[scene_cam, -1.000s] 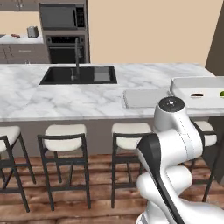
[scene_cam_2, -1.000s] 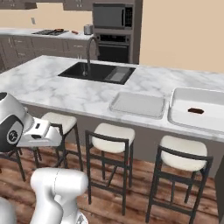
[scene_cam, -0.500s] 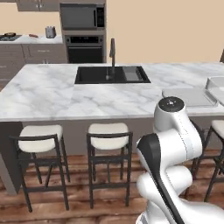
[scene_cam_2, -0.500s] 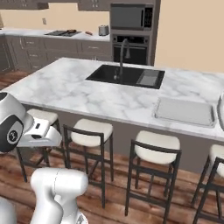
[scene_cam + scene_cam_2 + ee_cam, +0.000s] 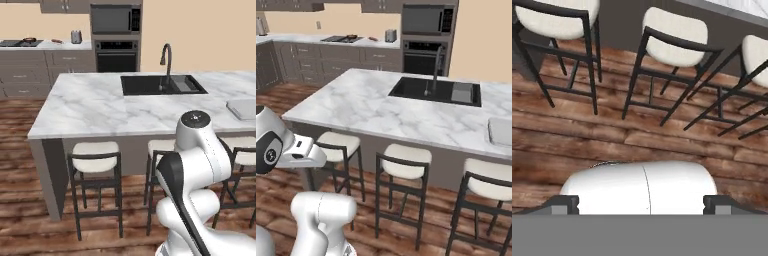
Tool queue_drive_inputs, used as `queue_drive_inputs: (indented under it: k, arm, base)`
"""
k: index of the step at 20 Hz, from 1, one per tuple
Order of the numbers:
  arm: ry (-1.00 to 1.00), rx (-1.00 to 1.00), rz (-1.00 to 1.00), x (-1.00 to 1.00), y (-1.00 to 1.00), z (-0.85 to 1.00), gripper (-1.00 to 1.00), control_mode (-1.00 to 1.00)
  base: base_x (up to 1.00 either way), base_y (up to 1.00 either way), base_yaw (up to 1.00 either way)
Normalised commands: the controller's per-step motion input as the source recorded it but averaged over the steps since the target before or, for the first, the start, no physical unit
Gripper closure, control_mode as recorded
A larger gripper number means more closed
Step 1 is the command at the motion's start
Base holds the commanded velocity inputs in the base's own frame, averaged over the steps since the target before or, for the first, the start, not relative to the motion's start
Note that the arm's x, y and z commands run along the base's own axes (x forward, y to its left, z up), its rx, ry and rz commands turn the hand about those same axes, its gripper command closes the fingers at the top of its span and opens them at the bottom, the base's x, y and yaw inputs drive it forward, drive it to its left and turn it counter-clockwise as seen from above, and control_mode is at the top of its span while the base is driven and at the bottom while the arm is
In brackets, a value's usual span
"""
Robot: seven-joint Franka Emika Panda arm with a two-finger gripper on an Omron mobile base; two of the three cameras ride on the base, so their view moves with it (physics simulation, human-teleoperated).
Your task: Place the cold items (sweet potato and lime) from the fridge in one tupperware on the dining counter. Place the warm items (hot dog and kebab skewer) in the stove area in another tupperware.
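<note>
The smaller tupperware [image 5: 501, 131], a shallow flat grey tray with a low rim, lies on the white veined marble worktop [image 5: 115, 107], right of its black sink [image 5: 161, 85]. Cream-cushioned black stools [image 5: 400, 162] stand below over plank flooring. The fingers [image 5: 641, 204] are spread wide, empty.

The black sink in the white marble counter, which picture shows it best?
The left base view: the black sink faces the camera with its whole basin and curved tap open. The right base view shows the sink too, a little nearer and slanted. The hand view looks down at stools and floor.
</note>
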Motion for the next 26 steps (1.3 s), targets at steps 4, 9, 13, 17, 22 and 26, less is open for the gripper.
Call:
queue_drive_inputs:
  k: [4,9,13,17,22,26]
  arm:
    - [0.0,0.0,0.0,0.0,0.0,0.0,-1.0,1.0]
    - [0.0,0.0,0.0,0.0,0.0,0.0,-1.0,1.0]
    - [0.0,0.0,0.0,0.0,0.0,0.0,-1.0,1.0]
    - [0.0,0.0,0.0,0.0,0.0,0.0,-1.0,1.0]
    - [0.0,0.0,0.0,0.0,0.0,0.0,-1.0,1.0]
    - [0.0,0.0,0.0,0.0,0.0,0.0,-1.0,1.0]
  base:
    - [0.0,1.0,-0.08]
    - [0.01,1.0,-0.12]
    - [0.05,1.0,-0.14]
    - [0.2,1.0,-0.12]
    - [0.24,1.0,-0.12]
    - [0.37,1.0,-0.13]
